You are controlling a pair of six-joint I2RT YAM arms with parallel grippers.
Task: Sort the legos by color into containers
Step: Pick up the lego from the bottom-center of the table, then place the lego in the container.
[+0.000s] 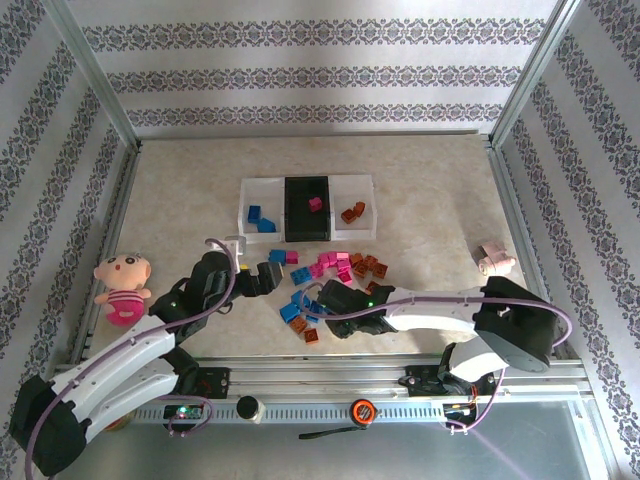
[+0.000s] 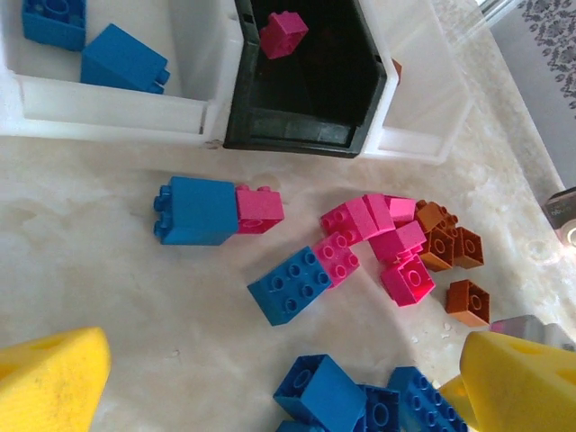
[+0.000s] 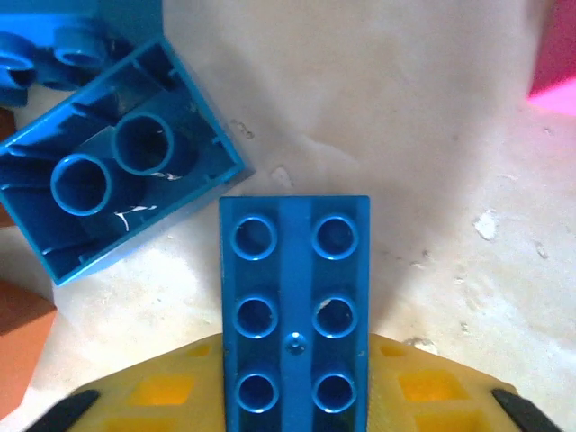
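Clenched between the yellow pads (image 3: 162, 391) of the right claw (image 3: 294, 346) is a long blue brick (image 3: 294, 288), its near end gripped on both sides and its far end sticking out free. Its long axis runs straight ahead out of the claw, in line with the fingers, and six round rings in two rows face the wrist camera. Just beside its far left corner lies an upturned blue brick (image 3: 108, 171), hollow side up, at a slant to the held one. From above, the right claw (image 1: 322, 303) points left at the near edge of the loose pile on the counter (image 1: 440, 200).

The left claw (image 2: 288, 387) hangs released, its yellow fingers (image 2: 49, 378) wide apart with nothing between them, above a few near blue bricks (image 2: 328, 391). Beyond them a flat blue brick (image 2: 290, 286) lies slantwise, touching a pink one (image 2: 336, 259). Further left a blue block (image 2: 196, 210) lies with its studs pointing left, touching a small pink brick (image 2: 258, 209), the pair lined up left to right. A pink cluster (image 2: 387, 238) and loose brown bricks (image 2: 450, 247) sit to the right.

Farthest off stand three trays in a row. The left white tray (image 1: 262, 192) holds two blue bricks (image 1: 254, 213), the black tray (image 1: 305, 225) one pink brick (image 1: 315, 203), and the right white tray (image 1: 350, 188) brown bricks (image 1: 353, 212). A doll (image 1: 122, 285) lies at the counter's left edge.
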